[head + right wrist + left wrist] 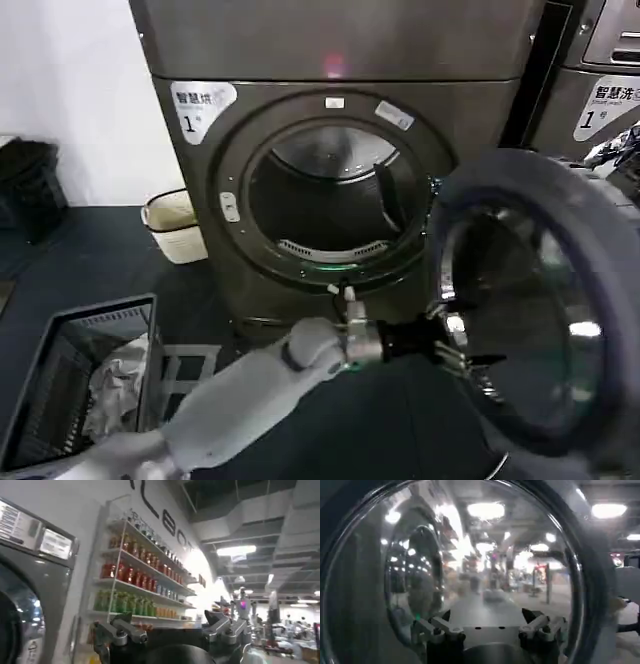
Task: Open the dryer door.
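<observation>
Already the dryer door (530,300) hung swung out at 3 o'clock of the drum opening (325,195). Left gripper (455,350) sat against its inner glass, jaws wide, gripping nothing. Right gripper (170,630) faced shelves of bottles (135,575), jaws spread, empty.
</observation>
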{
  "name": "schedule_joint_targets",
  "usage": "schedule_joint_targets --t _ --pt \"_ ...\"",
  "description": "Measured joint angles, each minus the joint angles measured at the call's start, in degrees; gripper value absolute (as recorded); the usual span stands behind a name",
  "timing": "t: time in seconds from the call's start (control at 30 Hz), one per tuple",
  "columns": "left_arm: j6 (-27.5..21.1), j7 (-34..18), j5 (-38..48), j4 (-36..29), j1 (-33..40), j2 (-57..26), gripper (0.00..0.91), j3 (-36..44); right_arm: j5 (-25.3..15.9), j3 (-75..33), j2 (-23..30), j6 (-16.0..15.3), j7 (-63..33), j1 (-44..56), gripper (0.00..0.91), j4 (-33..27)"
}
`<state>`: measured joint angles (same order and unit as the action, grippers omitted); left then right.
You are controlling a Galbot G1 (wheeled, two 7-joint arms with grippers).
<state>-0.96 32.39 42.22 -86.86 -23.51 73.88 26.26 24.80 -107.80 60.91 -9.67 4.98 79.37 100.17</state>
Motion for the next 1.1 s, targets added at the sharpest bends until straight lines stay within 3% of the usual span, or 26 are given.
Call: schedule_joint_targets --t 0.33,0.67,1.1 --pt "1.2 -1.6 -2.5 8.7 5.1 8.0 0.907 1.5 0.5 -2.2 -0.6 -0.5 -0.1 1.1 0.907 2.5" --pt "5.4 -4.8 -5.2 15.1 7.8 12.7 0.907 2.7 -0.4 -4.6 -1.0 -0.6 -1.5 1.9 0.907 1.5" --pt "6.2 -5.9 -5.4 22.5 10.0 17.1 0.907 3.0 -0.8 -7.8 -1.9 -1.2 -3.3 2.7 0.907 0.2"
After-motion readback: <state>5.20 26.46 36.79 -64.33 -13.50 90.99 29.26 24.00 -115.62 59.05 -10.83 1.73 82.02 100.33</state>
